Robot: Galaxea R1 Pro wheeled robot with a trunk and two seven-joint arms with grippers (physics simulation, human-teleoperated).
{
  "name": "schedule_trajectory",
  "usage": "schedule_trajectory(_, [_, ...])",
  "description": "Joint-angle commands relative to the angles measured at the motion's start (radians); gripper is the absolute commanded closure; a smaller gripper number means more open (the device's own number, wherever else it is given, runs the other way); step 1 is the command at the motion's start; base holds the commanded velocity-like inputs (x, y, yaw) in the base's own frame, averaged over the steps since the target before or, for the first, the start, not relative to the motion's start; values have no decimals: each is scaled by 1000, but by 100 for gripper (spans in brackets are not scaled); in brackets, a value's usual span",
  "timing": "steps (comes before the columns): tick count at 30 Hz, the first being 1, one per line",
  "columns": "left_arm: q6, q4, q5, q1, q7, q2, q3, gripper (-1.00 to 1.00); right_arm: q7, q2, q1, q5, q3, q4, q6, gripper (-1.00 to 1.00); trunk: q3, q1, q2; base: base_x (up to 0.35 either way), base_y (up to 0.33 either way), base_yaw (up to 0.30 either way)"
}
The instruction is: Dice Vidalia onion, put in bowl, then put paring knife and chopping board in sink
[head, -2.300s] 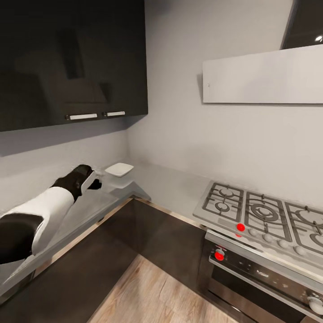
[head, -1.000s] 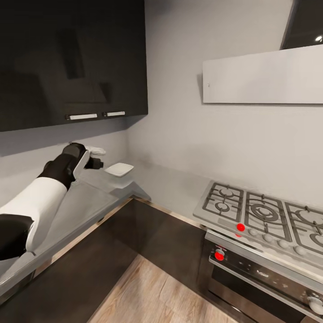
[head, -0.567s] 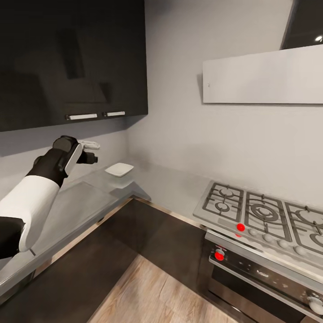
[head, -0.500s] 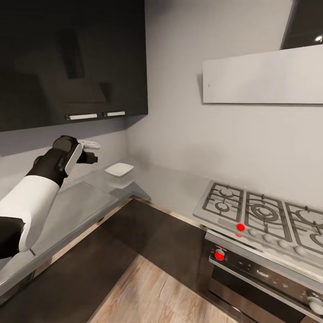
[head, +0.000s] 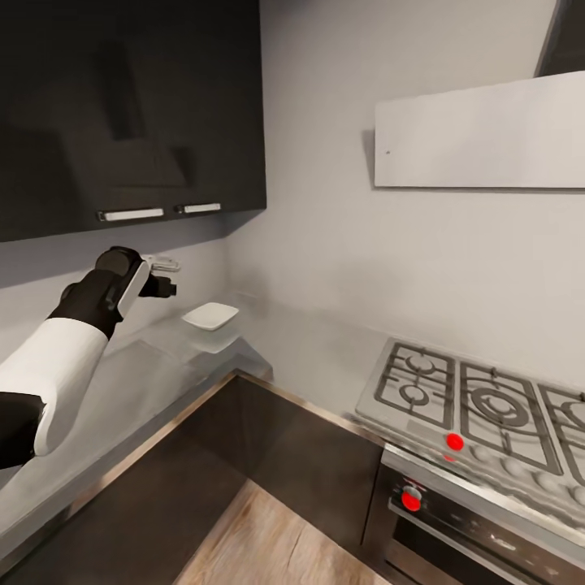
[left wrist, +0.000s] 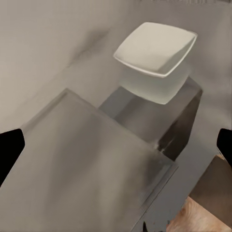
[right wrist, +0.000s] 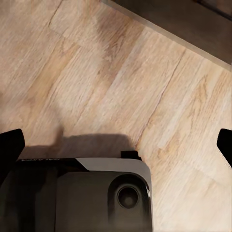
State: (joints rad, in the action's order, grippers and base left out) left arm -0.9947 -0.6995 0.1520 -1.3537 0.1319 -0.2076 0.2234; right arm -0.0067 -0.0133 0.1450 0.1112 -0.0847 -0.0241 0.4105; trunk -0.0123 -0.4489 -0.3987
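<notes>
The bowl (head: 210,316) sits on the surface (head: 154,374) in the far left corner, under the black upper cabinets (head: 130,114). Judged rigid, light, glossy and probably slippery; a hold on its raised rim appears the best option. The left claw (head: 166,275) hovers above the surface, left of the bowl and higher, well apart from it. Its fingertips (left wrist: 10,145) stand wide apart, nothing between them. The right claw (right wrist: 116,140), fingers likewise spread and empty, points at the wood floor (right wrist: 121,72).
</notes>
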Motion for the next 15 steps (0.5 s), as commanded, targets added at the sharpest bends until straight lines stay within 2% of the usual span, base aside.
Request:
schedule_trajectory(1, [-3, -1, 11, -1, 9, -1, 6, -100, 0, 0, 1, 11, -9, 1, 4, -100, -1, -1, -1, 332, 0, 0])
schedule_trajectory(9, [2, 14, 10, -1, 8, -1, 7, -100, 0, 3, 1, 13, -10, 3, -1, -100, -1, -1, -1, 326, 0, 0])
schedule_trajectory(15, [2, 18, 9, -1, 8, -2, 7, -100, -5, 1, 1, 13, -10, 6, -4, -100, -1, -1, -1, 128, 0, 0])
